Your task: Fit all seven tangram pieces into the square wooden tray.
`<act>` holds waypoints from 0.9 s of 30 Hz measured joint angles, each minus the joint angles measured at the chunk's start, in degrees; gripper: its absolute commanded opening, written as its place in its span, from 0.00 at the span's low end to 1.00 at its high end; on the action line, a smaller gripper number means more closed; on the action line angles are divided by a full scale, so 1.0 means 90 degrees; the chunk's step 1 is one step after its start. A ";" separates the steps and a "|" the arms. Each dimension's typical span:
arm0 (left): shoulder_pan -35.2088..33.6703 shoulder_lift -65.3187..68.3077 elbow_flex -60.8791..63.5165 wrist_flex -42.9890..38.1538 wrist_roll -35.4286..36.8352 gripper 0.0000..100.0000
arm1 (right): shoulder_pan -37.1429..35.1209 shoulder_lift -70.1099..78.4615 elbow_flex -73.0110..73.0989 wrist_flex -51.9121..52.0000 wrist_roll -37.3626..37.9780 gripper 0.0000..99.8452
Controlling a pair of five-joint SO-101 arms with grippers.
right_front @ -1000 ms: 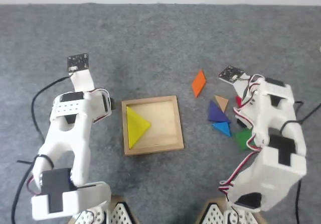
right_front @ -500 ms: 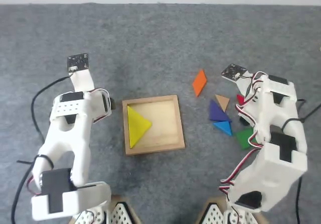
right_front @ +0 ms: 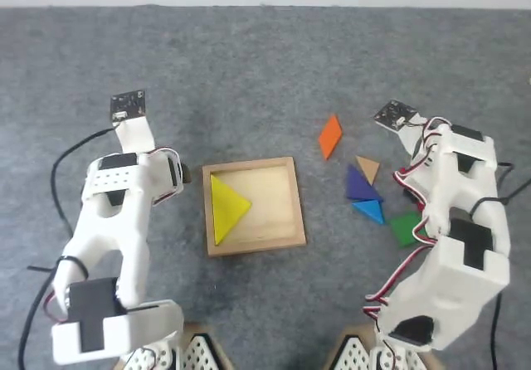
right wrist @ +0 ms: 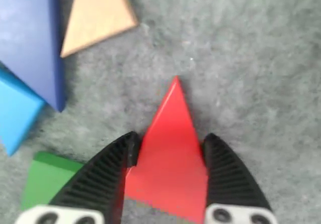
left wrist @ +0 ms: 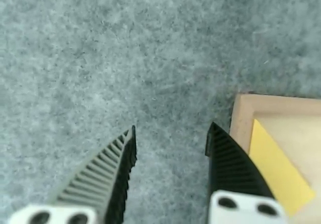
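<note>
The right arm point(right_front: 455, 221) has edged outward since a second ago; the left arm point(right_front: 116, 212) has not moved. The tray point(right_front: 253, 164) holds only the yellow triangle point(right_front: 226, 208). The right hand point(right wrist: 170, 137) grips the red triangle point(right wrist: 171, 176) on the table point(right_front: 265, 71); the left hand point(left wrist: 172, 131) gapes by the tray's corner. Green square point(right_front: 404, 227), purple triangle point(right_front: 359, 186), orange piece point(right_front: 329, 136), blue triangle point(right_front: 368, 211) and tan triangle point(right_front: 366, 169) lie loose nearby
</note>
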 measured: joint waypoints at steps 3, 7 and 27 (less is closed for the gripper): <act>0.0000 0.0000 0.0000 0.0000 0.0000 0.22 | 0.0010 0.0039 -0.0088 -0.0049 -0.0010 0.06; 0.0000 0.0000 0.0000 0.0000 0.0000 0.22 | 0.0156 0.0039 -0.0107 -0.0059 -0.0059 0.12; 0.0000 0.0000 0.0020 -0.0107 -0.0078 0.22 | 0.1846 -0.2002 0.1612 0.0186 0.2149 0.24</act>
